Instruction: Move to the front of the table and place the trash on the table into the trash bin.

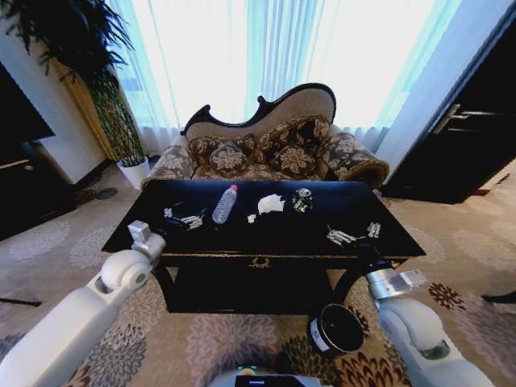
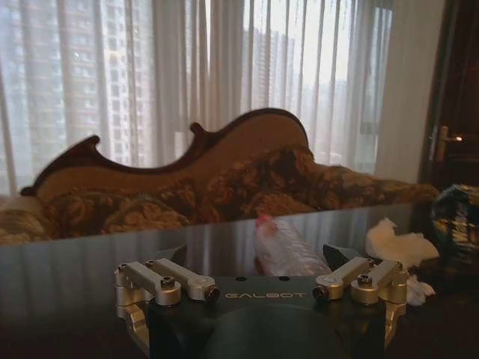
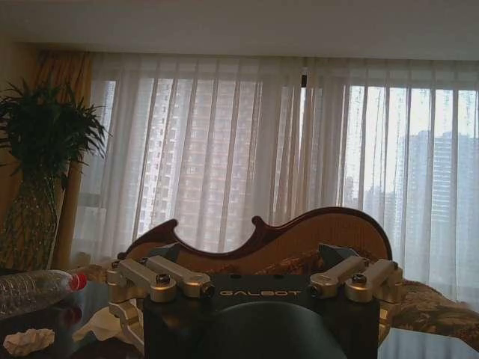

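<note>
Two grippers sit low in front of you at the near edge of the bench (image 1: 145, 242), a dark glossy piece with gold trim and a gold ornament centred on its apron. Your left gripper (image 1: 139, 231) hangs by the near left corner, and your right gripper (image 1: 372, 256) by the near right edge. From the left wrist view, the left gripper (image 2: 258, 258) has its fingers spread apart with nothing between them; the right wrist view shows the right gripper (image 3: 254, 254) spread the same way, holding nothing.

The trash lies in a loose row across the middle of the bench top. A clear plastic bottle (image 1: 225, 204) with a red cap lies on its side, left of centre. Just to its right you have a crumpled white tissue (image 1: 271, 204) with a tiny white scrap (image 1: 251, 218) near it, and further right a crushed silvery-dark drink can. In the left wrist view the bottle (image 2: 288, 247) lies straight ahead of the gripper, with the tissue (image 2: 399, 243) off to one side.

The trash bin (image 1: 336, 329), small, black and pale-rimmed, stands on the patterned carpet (image 1: 193, 347) in front of the bench, near your right arm. Behind the bench stand a floral sofa (image 1: 266, 149) and sheer curtains (image 1: 242, 56).
</note>
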